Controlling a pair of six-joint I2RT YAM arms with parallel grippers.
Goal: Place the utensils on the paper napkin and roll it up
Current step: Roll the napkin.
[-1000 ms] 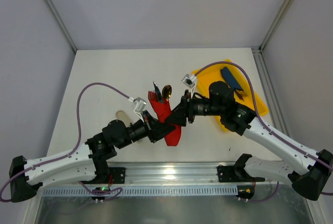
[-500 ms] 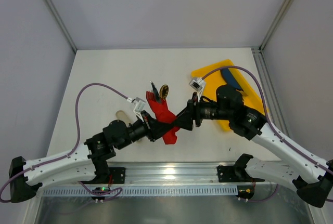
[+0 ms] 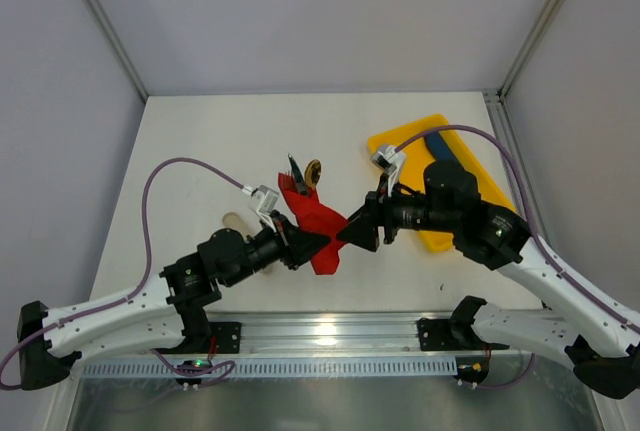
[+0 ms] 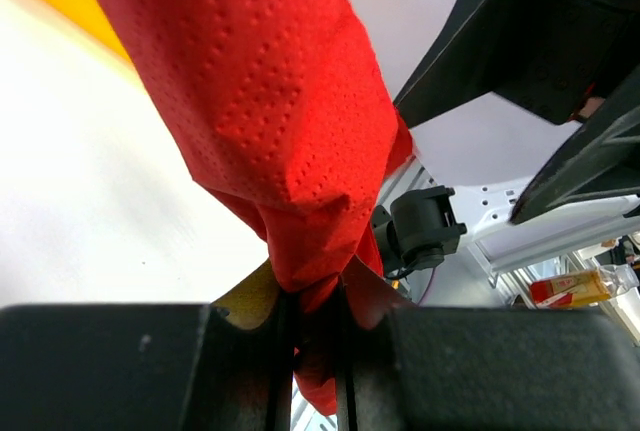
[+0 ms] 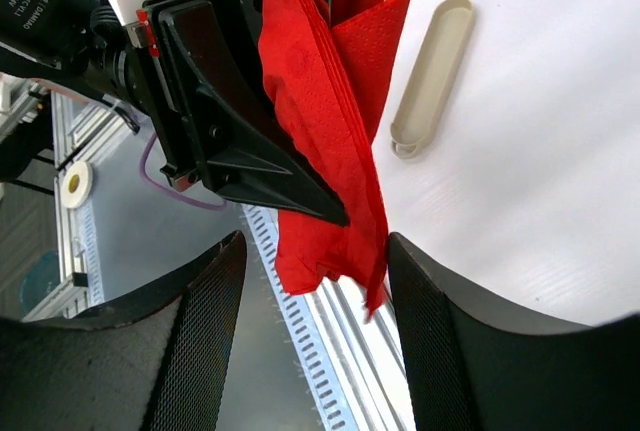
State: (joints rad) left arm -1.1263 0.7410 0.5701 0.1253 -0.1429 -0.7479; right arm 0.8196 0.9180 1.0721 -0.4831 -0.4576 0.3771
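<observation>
The left gripper (image 3: 303, 242) pinches the thin red paper napkin (image 3: 322, 223) between tight-pressed fingers over the centre of the white counter (image 3: 200, 141), so it wraps the slim shiny metal utensils (image 3: 314, 172) protruding at 11 o'clock. The right gripper (image 3: 352, 233), fingers apart, flanks its loose end, likely to regrip.

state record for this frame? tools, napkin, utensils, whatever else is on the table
left tool: shut, pinching the near end of the napkin
right tool: open, one finger either side of the napkin, no grip seen
paper napkin: red, bunched lengthwise around the utensils, not a neat roll
utensils: wrapped, tips sticking out at the far end
yellow tray: far right, holds the blue item
beige sleeve: left of the napkin, apart from it
</observation>
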